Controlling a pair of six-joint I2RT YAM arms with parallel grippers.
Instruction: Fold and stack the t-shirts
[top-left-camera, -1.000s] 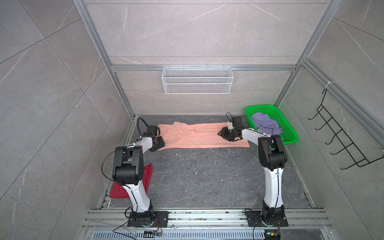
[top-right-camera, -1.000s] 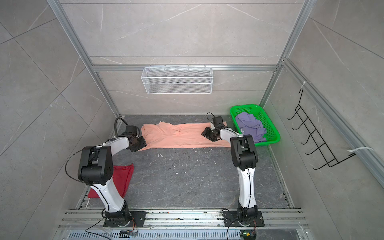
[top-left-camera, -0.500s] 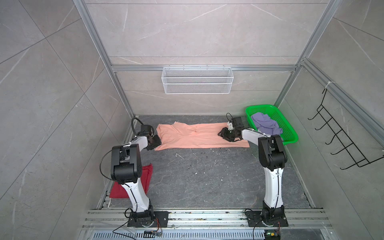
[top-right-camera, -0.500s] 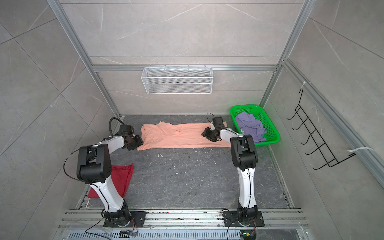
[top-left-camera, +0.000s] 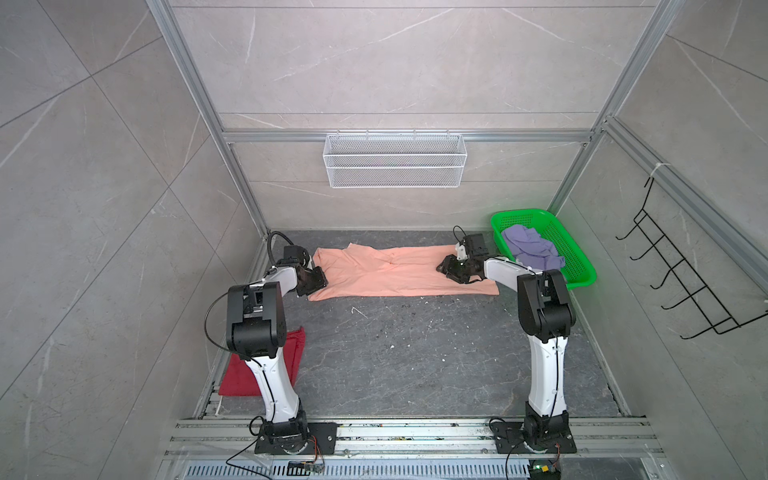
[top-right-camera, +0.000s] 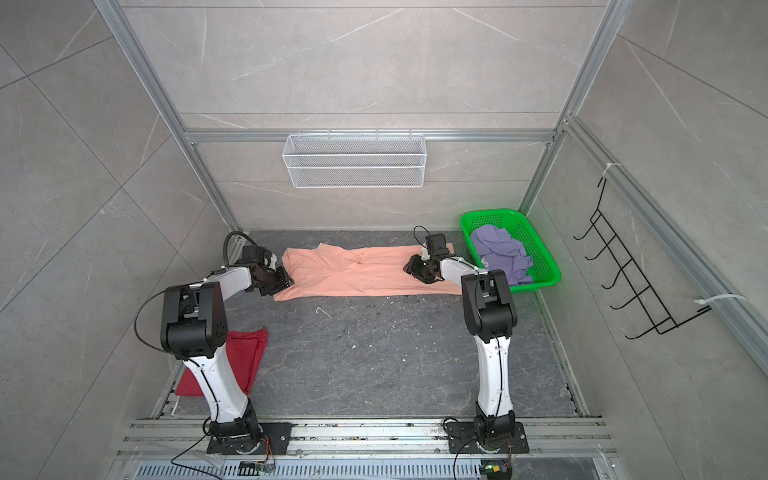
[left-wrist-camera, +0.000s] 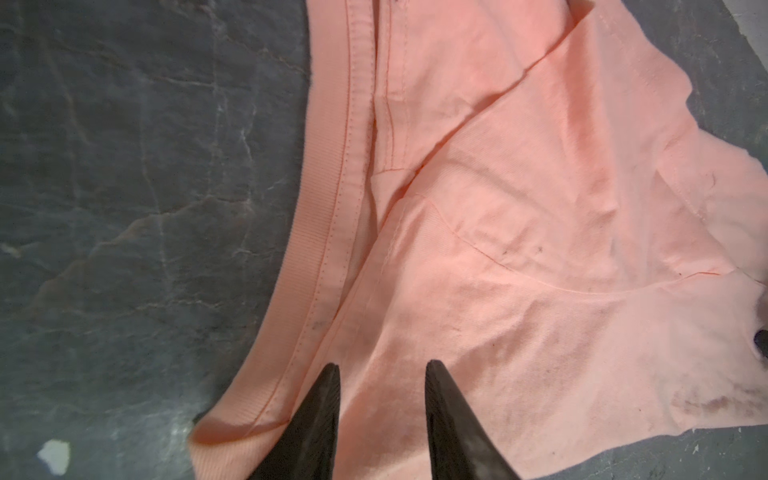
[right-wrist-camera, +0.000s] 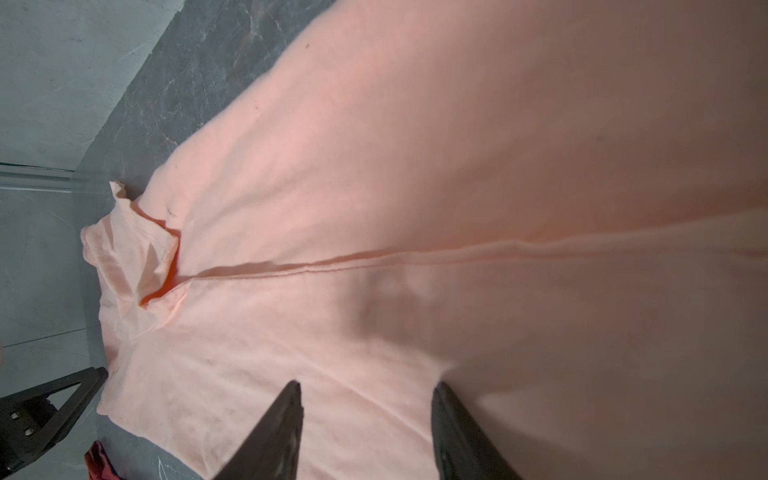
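Peach shirt (top-left-camera: 386, 272): farthest from the basket (top-left-camera: 561, 245), the left gripper (left-wrist-camera: 382, 368) is narrowing over its collar (left-wrist-camera: 328, 232) (half open, nothing pinched yet), readying a fold; right gripper (right-wrist-camera: 365, 386) is resting half-open, empty.

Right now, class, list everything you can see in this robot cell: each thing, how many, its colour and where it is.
peach t-shirt: 1, peach-orange, spread along the far side of the tabletop
dark red t-shirt: 1, dark red, near left of the tabletop, partly hidden by the left arm
lavender t-shirt: 1, lavender, crumpled in the green basket
green basket: 1, green, far right corner
wire basket: 1, white, on the back wall
hook rack: 1, black, on the right wall
tabletop: 1, dark grey
left gripper: 1, black, jaws apart over the peach t-shirt's ribbed edge
right gripper: 1, black, jaws apart over its opposite end
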